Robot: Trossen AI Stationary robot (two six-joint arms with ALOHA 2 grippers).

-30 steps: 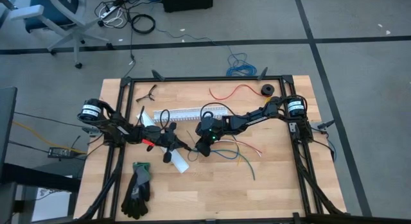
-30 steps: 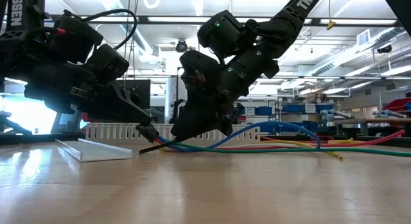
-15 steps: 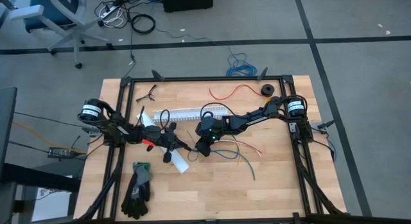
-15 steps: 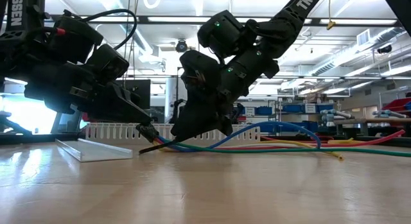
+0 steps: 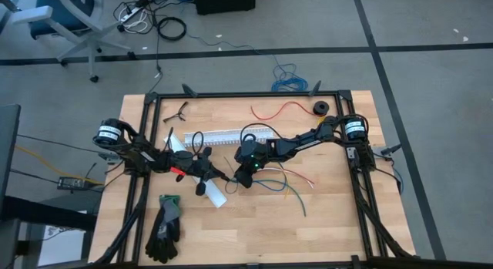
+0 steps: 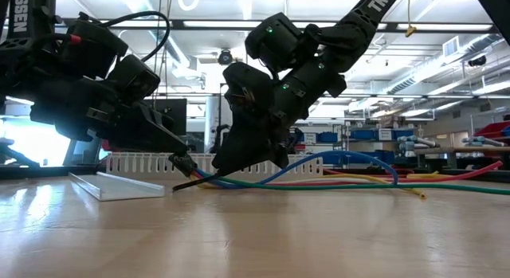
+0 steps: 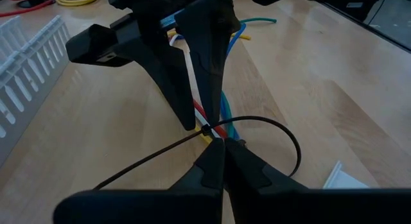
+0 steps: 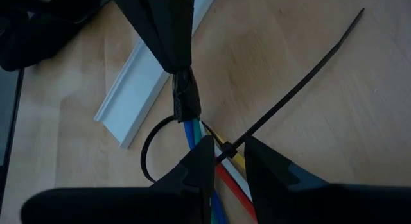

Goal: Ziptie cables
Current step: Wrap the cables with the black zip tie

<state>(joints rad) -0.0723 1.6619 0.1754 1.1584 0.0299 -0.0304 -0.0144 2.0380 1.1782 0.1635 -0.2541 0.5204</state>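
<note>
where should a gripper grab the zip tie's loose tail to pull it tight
Probably on the straight free tail of the zip tie, just past its head, coming from the side away from the cables. That stretch sticks out clear above the table, and the loop is slack.

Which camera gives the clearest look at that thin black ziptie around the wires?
The right wrist view: the ziptie loops round the cables, tail trailing. The left wrist view shows the loop; the low view only a sliver; the high view hardly any.

A dark work glove lies on the desk at seven o'clock. A white slotted channel sits near centre, toward twelve. A thin red wire and a small black roll rest at one o'clock.
</note>
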